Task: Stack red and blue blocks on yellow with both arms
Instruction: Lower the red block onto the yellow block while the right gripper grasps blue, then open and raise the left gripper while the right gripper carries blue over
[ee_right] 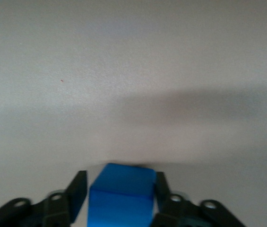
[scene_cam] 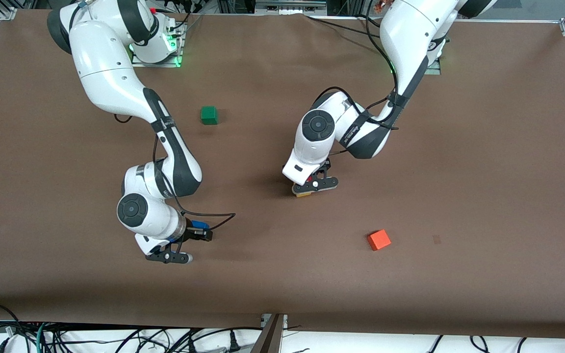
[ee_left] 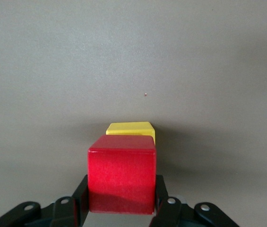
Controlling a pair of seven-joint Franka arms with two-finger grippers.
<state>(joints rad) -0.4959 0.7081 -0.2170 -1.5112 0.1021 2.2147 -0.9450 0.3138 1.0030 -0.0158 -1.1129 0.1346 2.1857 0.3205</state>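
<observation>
Brown matting covers the whole table, with cables hanging along its near edge. Toward the right arm's end, the right gripper sits low at about seven o'clock from the table's centre, its fingers still closing on either side of the blue block; whether that block rests on the mat or is just lifted off it, I cannot tell. At about eleven o'clock from centre, closer to the bases, a green cube lies alone on the mat. Close to the centre, the left gripper grasps the red block between its fingers, right above the yellow block, which sits on the mat; the wrist view shows yellow peeking out past the red top, so the two are not quite lined up, and I cannot tell whether they touch. At about four o'clock from that pair, nearer the front camera, an orange cube rests well apart.
</observation>
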